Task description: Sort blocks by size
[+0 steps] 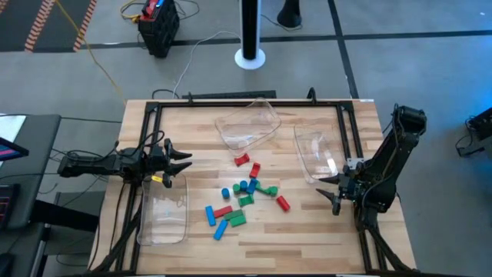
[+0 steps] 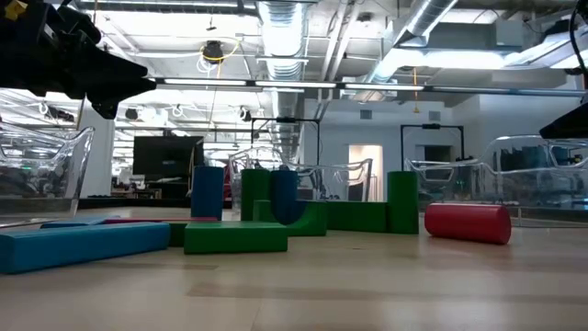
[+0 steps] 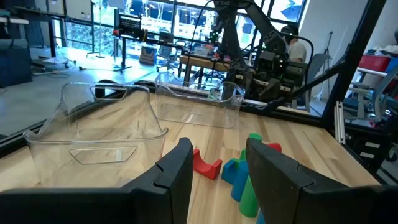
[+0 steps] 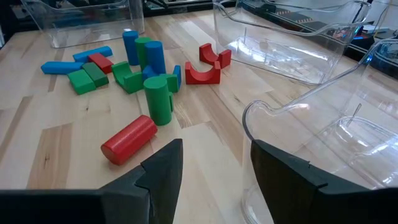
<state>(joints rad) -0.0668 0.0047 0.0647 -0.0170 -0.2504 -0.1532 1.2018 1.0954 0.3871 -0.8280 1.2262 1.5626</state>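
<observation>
Several small red, green and blue blocks [image 1: 244, 198] lie in a loose heap at the table's middle; they also show in the right wrist view [image 4: 140, 65] and the low view [image 2: 276, 221]. A red cylinder [image 4: 129, 139] lies on its side nearest my right gripper. My left gripper [image 1: 184, 160] is open and empty above the far end of the left clear tray [image 1: 163, 215], left of the heap. My right gripper [image 1: 327, 188] is open and empty at the near end of the right clear tray [image 1: 317, 155], right of the heap.
A third clear tray [image 1: 247, 123] stands at the table's far middle. A black metal frame [image 1: 246, 102] runs along the table's far and side edges. Bare wood lies between the heap and the table's near edge.
</observation>
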